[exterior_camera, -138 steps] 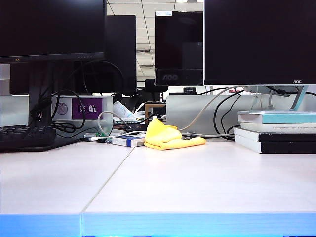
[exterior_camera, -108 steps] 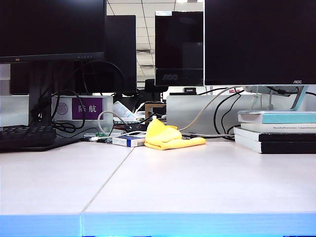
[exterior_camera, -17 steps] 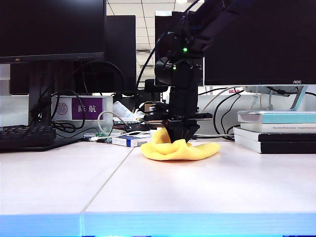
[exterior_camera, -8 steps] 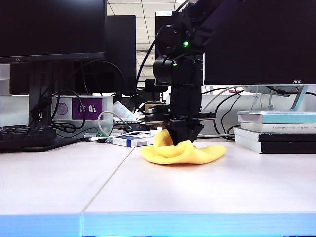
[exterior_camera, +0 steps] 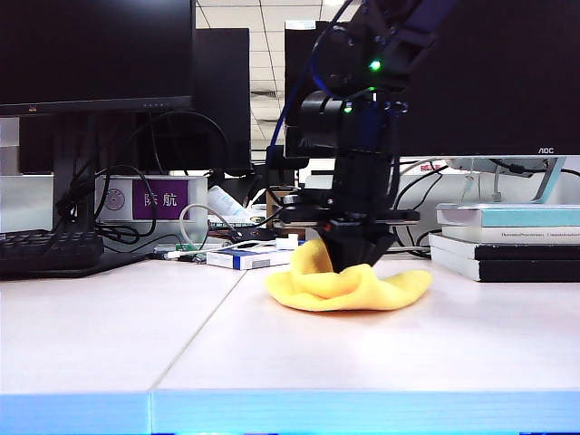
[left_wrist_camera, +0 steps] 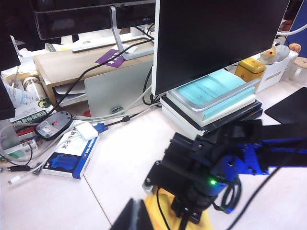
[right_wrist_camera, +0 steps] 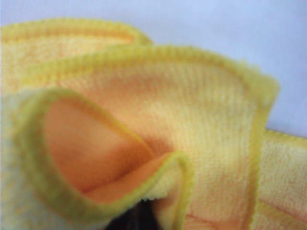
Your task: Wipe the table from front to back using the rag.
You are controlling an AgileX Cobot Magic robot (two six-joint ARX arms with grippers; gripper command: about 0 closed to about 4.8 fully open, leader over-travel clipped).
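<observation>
looking at the exterior view: one rag [exterior_camera: 349, 288] lies bunched on the table [exterior_camera: 362, 349], near the middle and right of the seam. one right gripper [exterior_camera: 359, 261] points straight down into the rag's top, jaws pinched on a fold. one white-and-blue box [exterior_camera: 236, 259] sits behind and left of the rag. one stack of books [exterior_camera: 506, 241] at right, one keyboard [exterior_camera: 50, 251] at left, four dark monitors [exterior_camera: 95, 50] behind.

left wrist view: left gripper [left_wrist_camera: 136, 218] only partly in frame, jaws together, holding nothing, high and to the left of the rag. right arm [left_wrist_camera: 206, 165] stands over the yellow cloth. one box, one mouse [left_wrist_camera: 53, 125], one book stack.

right wrist view: rag fills the frame, folds clamped at the gripper.
</observation>
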